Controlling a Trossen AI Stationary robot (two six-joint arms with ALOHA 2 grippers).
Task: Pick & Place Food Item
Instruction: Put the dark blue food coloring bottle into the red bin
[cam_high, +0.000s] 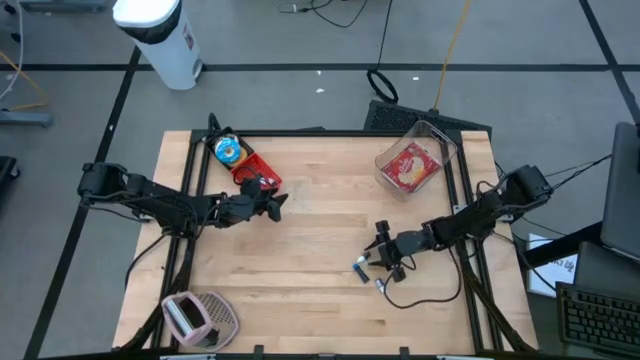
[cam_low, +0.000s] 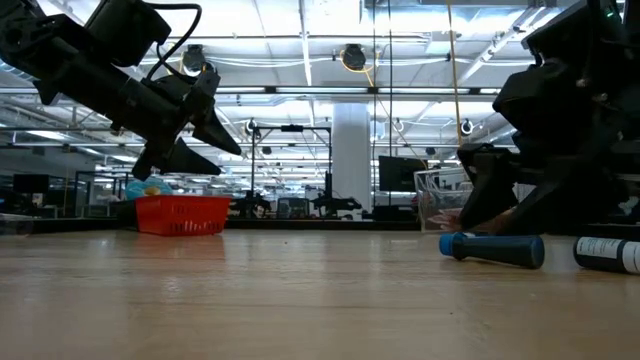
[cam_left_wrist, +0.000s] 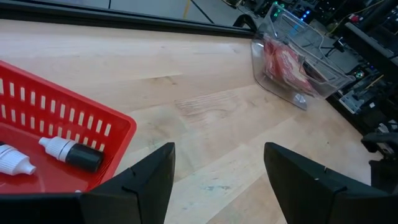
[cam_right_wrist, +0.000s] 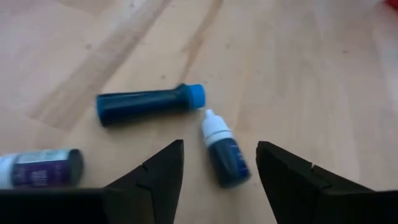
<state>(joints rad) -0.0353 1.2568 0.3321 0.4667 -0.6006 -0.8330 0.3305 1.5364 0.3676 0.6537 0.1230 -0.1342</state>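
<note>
You can't read the print on the red packet (cam_left_wrist: 283, 62) in the clear bin (cam_left_wrist: 314, 59); the basket (cam_left_wrist: 56, 134) is cut by the left wrist picture's edge, hiding most of a white tube (cam_left_wrist: 12, 163); the purple-labelled bottle (cam_right_wrist: 40, 168) runs off the right wrist picture's edge, label unreadable.

"How was the light?"

"Even and bright from above. In the low view, rows of ceiling lamps (cam_low: 330, 60) glowed behind the arms, which turned to near silhouettes against them."

"Shadows?"

"Soft ones only. In the high view the wooden table (cam_high: 320, 255) was evenly lit, without hard glare."

"Focus?"

"The right wrist view was soft: the blue tube (cam_right_wrist: 149, 102) and small dropper bottle (cam_right_wrist: 224, 155) looked slightly blurred, the near fingers less so. The left wrist view was sharper; the clear bin (cam_left_wrist: 298, 59) caught small highlights."
</note>
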